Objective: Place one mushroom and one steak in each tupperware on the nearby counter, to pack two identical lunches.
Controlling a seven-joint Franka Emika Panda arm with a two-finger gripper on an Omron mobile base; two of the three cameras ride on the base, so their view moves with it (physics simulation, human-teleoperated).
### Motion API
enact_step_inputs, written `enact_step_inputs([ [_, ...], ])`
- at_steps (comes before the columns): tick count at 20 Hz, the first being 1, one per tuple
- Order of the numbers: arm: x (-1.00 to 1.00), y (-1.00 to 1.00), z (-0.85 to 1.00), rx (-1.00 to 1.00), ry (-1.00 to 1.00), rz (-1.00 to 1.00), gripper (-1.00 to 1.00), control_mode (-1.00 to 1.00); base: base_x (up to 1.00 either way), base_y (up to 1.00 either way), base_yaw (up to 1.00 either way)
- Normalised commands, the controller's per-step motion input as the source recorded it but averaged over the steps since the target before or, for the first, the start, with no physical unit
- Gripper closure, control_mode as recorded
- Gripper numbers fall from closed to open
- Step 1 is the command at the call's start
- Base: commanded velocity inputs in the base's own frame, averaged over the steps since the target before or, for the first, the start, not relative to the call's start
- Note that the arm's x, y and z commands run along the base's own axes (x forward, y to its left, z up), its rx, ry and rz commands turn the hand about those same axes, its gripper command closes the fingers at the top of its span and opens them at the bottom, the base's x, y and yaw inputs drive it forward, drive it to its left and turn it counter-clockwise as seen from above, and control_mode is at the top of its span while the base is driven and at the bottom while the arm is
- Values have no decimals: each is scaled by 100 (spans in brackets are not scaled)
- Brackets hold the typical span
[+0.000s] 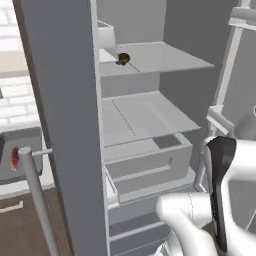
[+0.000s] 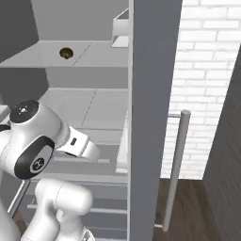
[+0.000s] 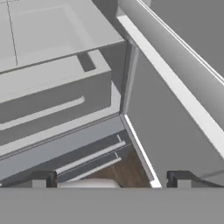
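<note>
Arm at the open fridge point(image 1: 65, 125)
Gripper point(image 3: 111, 178) spread wide, holding nothing (tips low by the drawers); one mushroom point(image 1: 122, 59) sits on the upper shelf point(image 1: 165, 57).

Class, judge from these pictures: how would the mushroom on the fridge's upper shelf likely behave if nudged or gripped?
The mushroom looks small and rounded, so a nudge would probably roll it along the flat shelf. Its size suggests it is light. Its curved cap may slip from a loose grip.

One mushroom point(image 1: 123, 59) – small, rounded, dark brown – sits alone on the upper fridge shelf point(image 1: 165, 57), near its middle.
</note>
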Motion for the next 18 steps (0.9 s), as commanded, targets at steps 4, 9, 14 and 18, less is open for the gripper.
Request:
enact_step_inputs([
  [4,0,0,0,0,0,0,-100,100,92,14,70],
  [9,0,0,0,0,0,0,-100,100,85,52,55],
  [14,30,28,-9,-3,4,-2,-100,-100,23,28,11],
  [18,34,53,6,0,-7,2,-100,-100,0,0,0],
])
